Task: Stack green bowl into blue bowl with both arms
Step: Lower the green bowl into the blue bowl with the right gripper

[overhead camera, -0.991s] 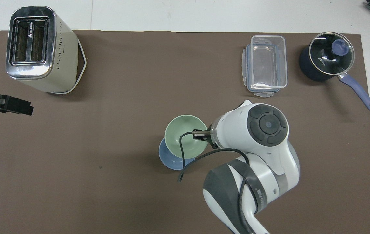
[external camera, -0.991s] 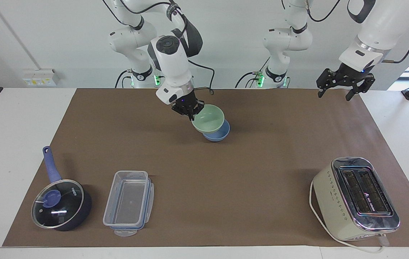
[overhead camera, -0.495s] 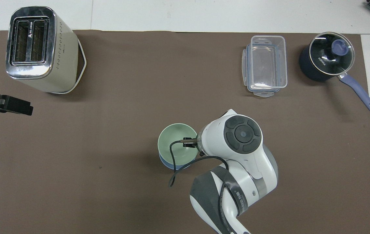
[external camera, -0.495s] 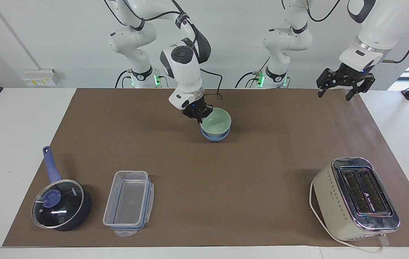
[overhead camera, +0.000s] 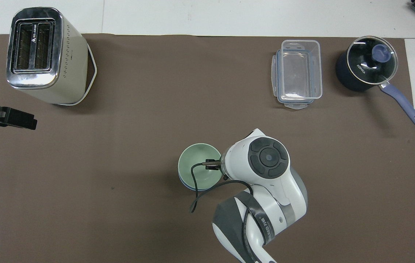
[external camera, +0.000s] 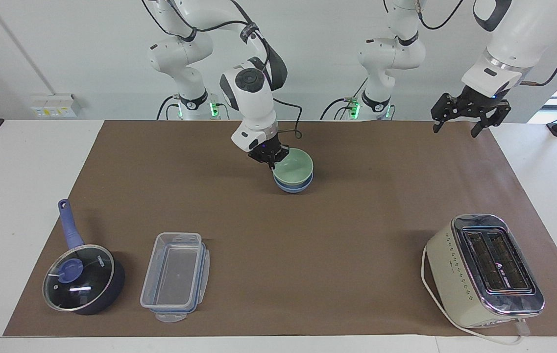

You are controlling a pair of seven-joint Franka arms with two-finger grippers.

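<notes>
Brown mat (external camera: 307,245) covers most of the table, with a cream toaster (external camera: 484,269) at the left arm's end, then a dark lidded saucepan (external camera: 84,278) and a clear plastic container (external camera: 175,277) at the right arm's end. Mid-table, closer to the robots, the green bowl (external camera: 294,165) is being lowered into the blue bowl (external camera: 294,187). Right gripper (external camera: 272,162) is clamped on the green bowl's rim, left gripper (external camera: 470,113) waits spread wide above the mat's edge

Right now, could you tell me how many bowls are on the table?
2: the green bowl is being lowered into the blue bowl mid-table, near the robots, its rim pinched by the right tool. None seems hidden.
</notes>
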